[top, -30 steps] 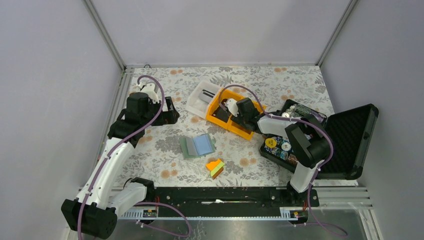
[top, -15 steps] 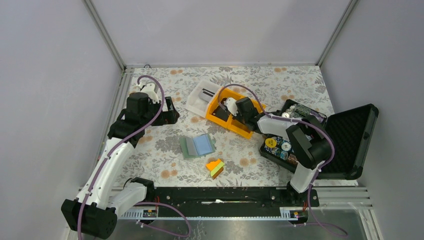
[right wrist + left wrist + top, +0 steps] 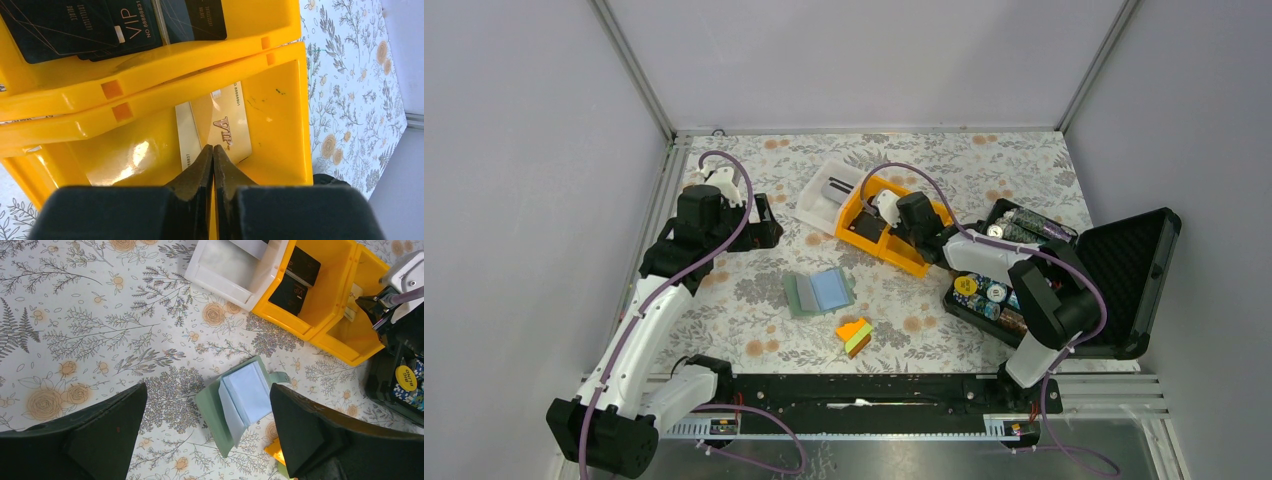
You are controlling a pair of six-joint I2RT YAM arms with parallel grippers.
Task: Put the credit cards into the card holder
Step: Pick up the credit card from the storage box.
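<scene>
the right hand (image 3: 213,150) is pressed together at the tan card (image 3: 227,127) in the yellow bin (image 3: 280,110), maybe to lift it. the left hand (image 3: 208,390) hangs spread near the card holder (image 3: 240,400), ready.

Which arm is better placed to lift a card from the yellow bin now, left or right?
Right. The right gripper is inside the yellow bin, fingers closed at the gold VIP card. The left gripper hangs open near the card holder, apart from the bin.
</scene>
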